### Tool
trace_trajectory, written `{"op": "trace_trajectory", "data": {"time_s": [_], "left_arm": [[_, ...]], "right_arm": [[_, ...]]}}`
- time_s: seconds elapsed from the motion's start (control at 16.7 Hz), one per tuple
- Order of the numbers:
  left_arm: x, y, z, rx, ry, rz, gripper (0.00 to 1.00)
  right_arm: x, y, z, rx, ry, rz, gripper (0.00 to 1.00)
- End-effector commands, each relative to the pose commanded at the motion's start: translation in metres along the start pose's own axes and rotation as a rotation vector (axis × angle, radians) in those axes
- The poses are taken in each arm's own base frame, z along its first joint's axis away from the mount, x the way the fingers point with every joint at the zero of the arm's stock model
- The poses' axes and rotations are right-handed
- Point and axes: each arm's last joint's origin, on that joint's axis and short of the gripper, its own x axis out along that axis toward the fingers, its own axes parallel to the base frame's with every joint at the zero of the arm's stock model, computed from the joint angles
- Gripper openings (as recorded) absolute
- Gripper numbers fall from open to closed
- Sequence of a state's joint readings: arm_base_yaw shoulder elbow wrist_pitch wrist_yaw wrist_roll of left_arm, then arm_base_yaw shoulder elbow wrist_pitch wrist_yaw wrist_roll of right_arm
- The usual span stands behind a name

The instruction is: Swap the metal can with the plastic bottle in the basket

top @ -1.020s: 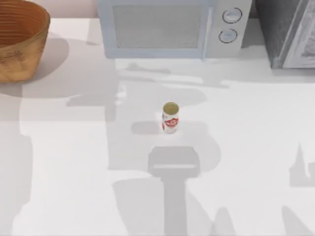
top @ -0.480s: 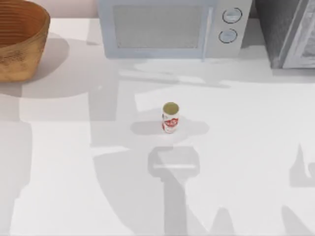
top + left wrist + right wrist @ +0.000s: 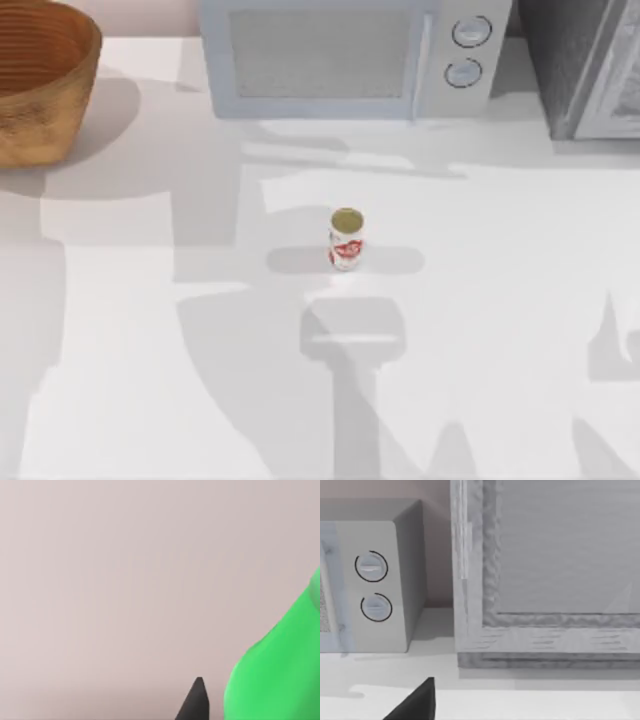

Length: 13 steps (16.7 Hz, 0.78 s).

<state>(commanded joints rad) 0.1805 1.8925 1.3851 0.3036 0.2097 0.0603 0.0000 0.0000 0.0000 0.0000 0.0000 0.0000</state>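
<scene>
**Can upright mid-worktop, bottle at the left gripper**

The metal can (image 3: 346,239) stands upright on the white worktop (image 3: 500,300), in front of the microwave (image 3: 350,55) and well apart from it, roughly below the middle of its door. Its dull gold top faces up and the red markings show on its white side.

The basket (image 3: 40,85) sits on the worktop to the left of the microwave, near the far left corner, well apart from the can. Its ribbed inside is seen from above; what lies in it cannot be told.

In the left wrist view, the plastic bottle (image 3: 280,670) appears as a bright green rounded body very near the camera, with a plain pale wall behind. One dark fingertip (image 3: 196,702) of the left gripper stands just beside it; the gripper is holding the bottle.

In the right wrist view, a dark fingertip (image 3: 417,702) of the right gripper hangs over the worktop, facing the microwave's two dials (image 3: 372,587) and a grey cabinet (image 3: 545,570) just to the right of the microwave. Its opening cannot be told.
</scene>
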Motion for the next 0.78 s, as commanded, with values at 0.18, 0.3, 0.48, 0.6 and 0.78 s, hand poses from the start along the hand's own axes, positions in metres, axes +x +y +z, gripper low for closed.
{"op": "trace_trajectory", "data": {"time_s": [0.18, 0.3, 0.48, 0.6, 0.78], "left_arm": [[0.0, 0.0, 0.0, 0.0, 0.0, 0.0, 0.23], [0.0, 0.0, 0.0, 0.0, 0.0, 0.0, 0.38], [0.0, 0.0, 0.0, 0.0, 0.0, 0.0, 0.6], [0.0, 0.0, 0.0, 0.0, 0.0, 0.0, 0.75], [0.0, 0.0, 0.0, 0.0, 0.0, 0.0, 0.98]], "right_arm": [[0.0, 0.0, 0.0, 0.0, 0.0, 0.0, 1.0], [0.0, 0.0, 0.0, 0.0, 0.0, 0.0, 1.0], [0.0, 0.0, 0.0, 0.0, 0.0, 0.0, 1.0], [0.0, 0.0, 0.0, 0.0, 0.0, 0.0, 1.0], [0.0, 0.0, 0.0, 0.0, 0.0, 0.0, 1.0]]}}
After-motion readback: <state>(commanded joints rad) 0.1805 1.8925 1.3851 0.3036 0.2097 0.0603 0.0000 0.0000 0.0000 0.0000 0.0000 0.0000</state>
